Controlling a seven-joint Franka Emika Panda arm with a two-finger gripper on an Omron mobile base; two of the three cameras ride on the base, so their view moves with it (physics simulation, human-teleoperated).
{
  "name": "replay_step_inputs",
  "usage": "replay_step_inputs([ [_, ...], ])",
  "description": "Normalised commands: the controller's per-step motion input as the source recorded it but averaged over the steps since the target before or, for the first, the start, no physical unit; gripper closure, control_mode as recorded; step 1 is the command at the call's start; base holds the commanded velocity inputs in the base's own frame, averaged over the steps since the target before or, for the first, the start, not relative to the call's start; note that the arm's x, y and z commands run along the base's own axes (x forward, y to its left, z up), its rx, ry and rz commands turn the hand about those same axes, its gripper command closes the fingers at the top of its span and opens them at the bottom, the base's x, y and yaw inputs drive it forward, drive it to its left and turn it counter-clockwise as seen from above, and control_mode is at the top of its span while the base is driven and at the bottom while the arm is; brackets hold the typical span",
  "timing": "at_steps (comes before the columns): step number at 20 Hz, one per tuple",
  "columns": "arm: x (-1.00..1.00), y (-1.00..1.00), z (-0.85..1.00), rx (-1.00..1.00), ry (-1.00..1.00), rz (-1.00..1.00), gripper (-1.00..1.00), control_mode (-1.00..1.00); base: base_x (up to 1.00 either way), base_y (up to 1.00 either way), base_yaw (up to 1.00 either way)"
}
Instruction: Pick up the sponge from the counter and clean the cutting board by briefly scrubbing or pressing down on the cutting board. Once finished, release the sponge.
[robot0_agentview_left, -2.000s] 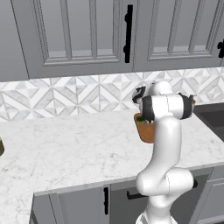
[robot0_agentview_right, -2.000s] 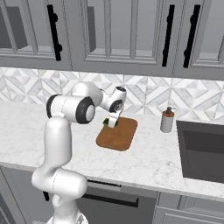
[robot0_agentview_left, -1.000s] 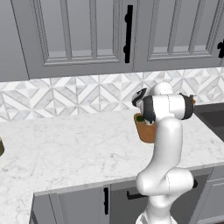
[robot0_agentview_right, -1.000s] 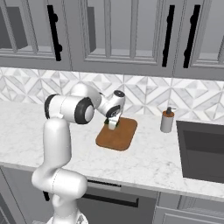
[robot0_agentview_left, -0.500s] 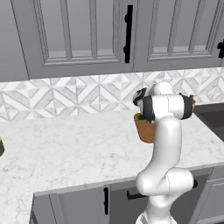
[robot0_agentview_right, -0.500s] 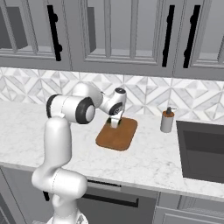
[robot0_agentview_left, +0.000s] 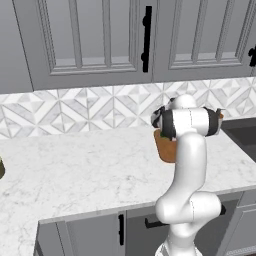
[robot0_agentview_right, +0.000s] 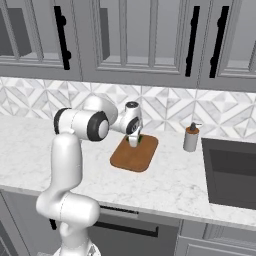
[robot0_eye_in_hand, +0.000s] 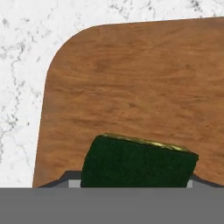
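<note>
Sponge sits clamped between my claw's fingers, jaws fairly wide around it, right over the cutting board; I see white counter beyond its rounded corner.

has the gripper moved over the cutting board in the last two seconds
Yes. In the right base view the gripper shifted along the cutting board a little to the right.
</note>
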Motion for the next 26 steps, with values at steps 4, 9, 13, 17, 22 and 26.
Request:
replay_step_inputs([
  [4,-0.08,-0.56,-0.40,-0.08,0.00,-0.11,1.00,-1.00,0.00,0.00,0.00],
  [9,-0.21,-0.72,-0.39,-0.02,0.07,-0.01,1.00,-1.00,0.00,0.00,0.00],
  [13,-0.60,-0.64,-0.27,-0.02,-0.04,0.04,1.00,-1.00,0.00,0.00,0.00],
  [17,-0.82,-0.70,-0.42,-0.04,-0.19,0.03,1.00,-1.00,0.00,0.00,0.00],
  [22,-0.66,-0.91,-0.61,-0.05,-0.14,0.00,1.00,-1.00,0.00,0.00,0.00],
  [26,-0.38,-1.00,-0.54,-0.01,0.08,0.00,1.00,-1.00,0.00,0.00,0.00],
])
